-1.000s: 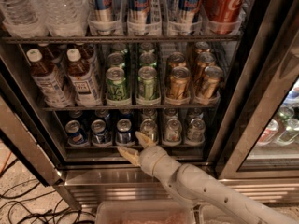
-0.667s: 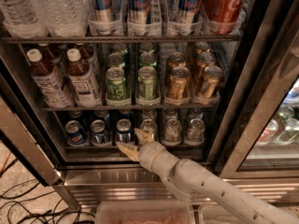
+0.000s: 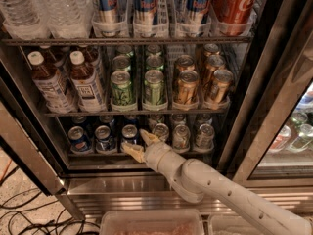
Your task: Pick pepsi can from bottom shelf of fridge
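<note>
A white arm [image 3: 220, 187] reaches up from the lower right into an open fridge [image 3: 274, 106]. Its gripper [image 3: 135, 141] sits at the front of the bottom shelf [image 3: 88, 154], with its tan fingers [image 3: 128, 150] spread wide and holding nothing. The pepsi can [image 3: 129, 131] stands just behind the gripper, between the fingers. Whether they touch it cannot be told. More blue cans [image 3: 103, 137] stand left of the gripper, silver cans [image 3: 181, 136] right of it, and green cans [image 3: 121, 86] and gold cans [image 3: 187, 86] above it.
</note>
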`<act>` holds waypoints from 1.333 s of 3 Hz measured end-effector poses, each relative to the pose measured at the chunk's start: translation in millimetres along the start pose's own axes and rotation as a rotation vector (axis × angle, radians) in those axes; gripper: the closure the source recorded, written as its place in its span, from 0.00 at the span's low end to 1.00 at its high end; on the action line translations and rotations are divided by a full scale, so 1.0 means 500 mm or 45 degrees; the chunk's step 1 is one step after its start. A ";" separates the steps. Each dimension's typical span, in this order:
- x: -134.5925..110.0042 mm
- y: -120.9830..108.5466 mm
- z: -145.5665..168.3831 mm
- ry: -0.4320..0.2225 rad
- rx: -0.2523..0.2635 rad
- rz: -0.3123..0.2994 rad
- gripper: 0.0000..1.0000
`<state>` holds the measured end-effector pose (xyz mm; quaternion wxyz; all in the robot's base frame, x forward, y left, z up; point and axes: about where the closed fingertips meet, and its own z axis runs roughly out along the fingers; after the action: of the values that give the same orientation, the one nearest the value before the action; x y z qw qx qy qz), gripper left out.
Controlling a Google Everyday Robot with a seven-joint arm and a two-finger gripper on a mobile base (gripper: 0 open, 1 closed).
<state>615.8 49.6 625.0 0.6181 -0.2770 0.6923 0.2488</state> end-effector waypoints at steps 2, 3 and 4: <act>0.005 0.010 0.060 0.023 -0.082 0.016 0.36; 0.021 0.051 0.081 0.045 -0.158 0.024 0.39; 0.021 0.053 0.082 0.046 -0.161 0.024 0.58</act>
<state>626.0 96.1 609.8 0.5846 -0.3134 0.6887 0.2928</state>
